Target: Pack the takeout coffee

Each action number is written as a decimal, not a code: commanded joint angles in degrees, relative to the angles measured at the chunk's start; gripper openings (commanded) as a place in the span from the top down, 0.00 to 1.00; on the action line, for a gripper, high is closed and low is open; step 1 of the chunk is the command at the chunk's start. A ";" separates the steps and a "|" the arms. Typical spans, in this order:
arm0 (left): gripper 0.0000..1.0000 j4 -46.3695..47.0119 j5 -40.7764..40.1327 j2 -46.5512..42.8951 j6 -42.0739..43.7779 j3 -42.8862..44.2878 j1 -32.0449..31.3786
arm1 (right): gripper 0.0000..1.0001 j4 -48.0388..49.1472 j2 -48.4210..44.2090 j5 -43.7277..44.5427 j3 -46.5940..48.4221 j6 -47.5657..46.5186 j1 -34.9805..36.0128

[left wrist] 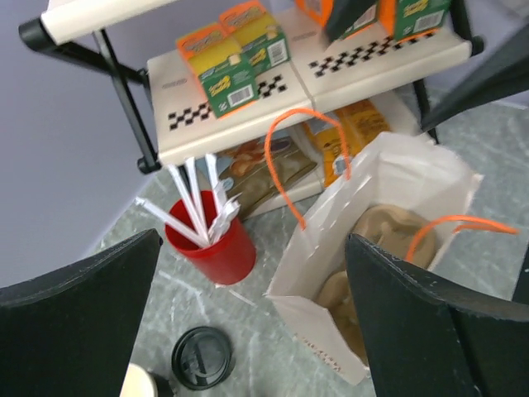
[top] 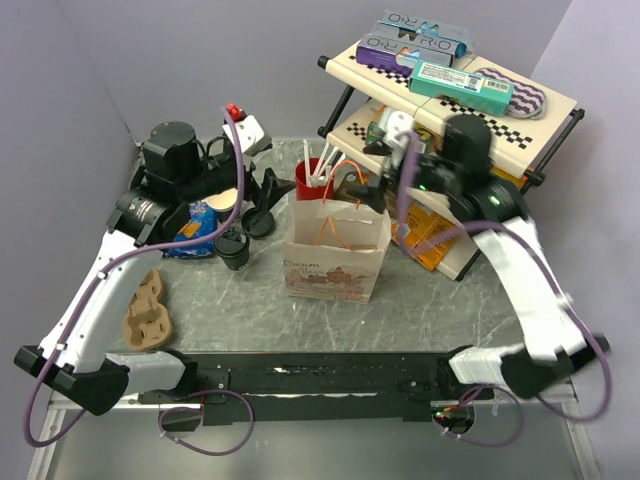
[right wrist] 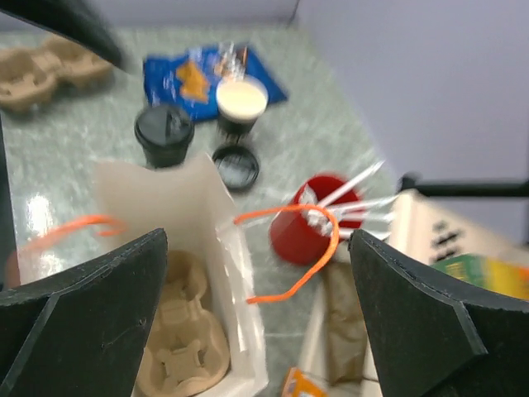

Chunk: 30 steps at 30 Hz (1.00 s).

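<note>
Left of the paper bag [top: 335, 255], on the grey table [top: 440, 310], sit the coffee things. A lidded coffee cup [top: 232, 247] stands upright near the bag's left side, not touching it. Behind it is an open coffee cup [top: 222, 202], cream-white inside with a dark sleeve, also upright. A loose black lid [top: 258, 222] lies flat on the table just right of the open cup. None of the three is in the bag or in a gripper.

- A blue snack packet [top: 192, 236] lies by the two cups on their left side. I cannot tell whether it touches them.
- The red cup [top: 312, 178] holds white straws and stands behind the bag's left rear corner.
- The bag is upright with its mouth open and its orange handles up. A cardboard cup carrier [right wrist: 182, 347] rests inside it.
- A second cardboard carrier [top: 145, 310] lies flat near the table's left edge, well apart from the cups.
- The shelf rack [top: 450, 110] is at the right rear. It has boxes on its top shelf and green-and-orange cartons [left wrist: 231, 66] on the lower one.

Left gripper [left wrist: 252, 248]: it hangs above the table behind and left of the bag. Its camera looks down on the red cup, the bag's mouth and the loose lid. Its fingers [left wrist: 74, 322] are spread wide with nothing between them.

Right gripper [right wrist: 258, 244]: it is raised over the bag's right rear side, close to the rack. Its fingers [right wrist: 430, 331] are spread wide and hold nothing. The view is blurred.
</note>
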 commanded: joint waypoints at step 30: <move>0.01 -0.73 -0.15 1.67 1.32 -0.97 2.00 | 1.00 1.59 -0.42 -4.18 -4.97 3.88 5.00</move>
